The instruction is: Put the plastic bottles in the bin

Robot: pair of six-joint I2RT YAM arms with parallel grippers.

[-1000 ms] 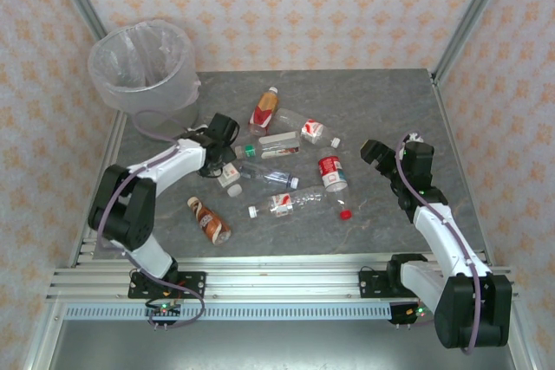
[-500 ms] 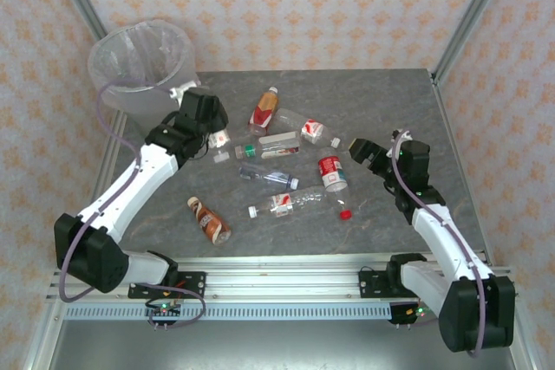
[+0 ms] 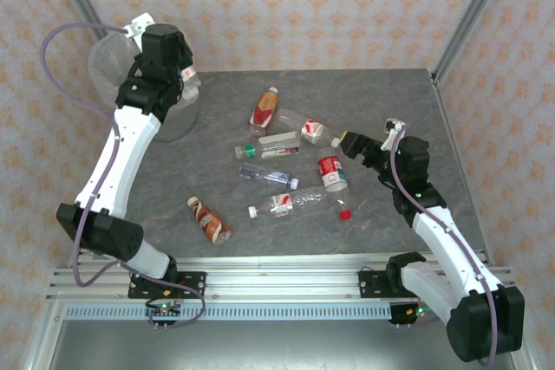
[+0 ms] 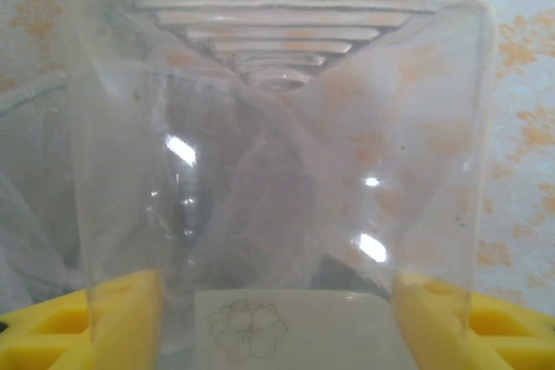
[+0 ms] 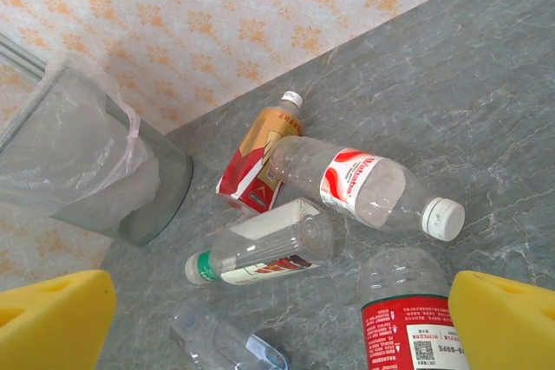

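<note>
Enclosing the scene are walls [image 3: 303, 6] papered in an orange flower pattern, with metal posts [image 3: 464, 19] at the corners. Below them lies the grey marbled worktop [image 3: 390, 101]. At its 10 o'clock corner stands the bin [image 3: 104, 62], round, milky and lined with a crinkled clear bag.

The left hand [image 4: 277, 322] hangs over the bin's 3 o'clock side. Its yellow pads are closed on a clear bottle [image 4: 277, 171] whose long axis runs up and down across the wrist camera's view. The right hand [image 5: 277, 318] hovers toward 3 o'clock of the worktop, fingers spread wide and holding nothing.

The other bottles lie on their sides around the middle:
- The crushed bottle [image 3: 286, 203] points its white cap to 8 o'clock.
- The red-and-white bottle [image 3: 312, 130] points its cap to 4 o'clock.
- The green-capped bottle [image 3: 269, 145] points to 9 o'clock.
- The orange bottle [image 3: 264, 110] points to 1 o'clock.
- The brown bottle [image 3: 208, 218] points to 11 o'clock.
- The red-labelled bottle [image 3: 331, 171] lies along 12 to 6.

A red cap [image 3: 344, 212] sits on the neck of the red-labelled bottle, at its 6 o'clock end.
</note>
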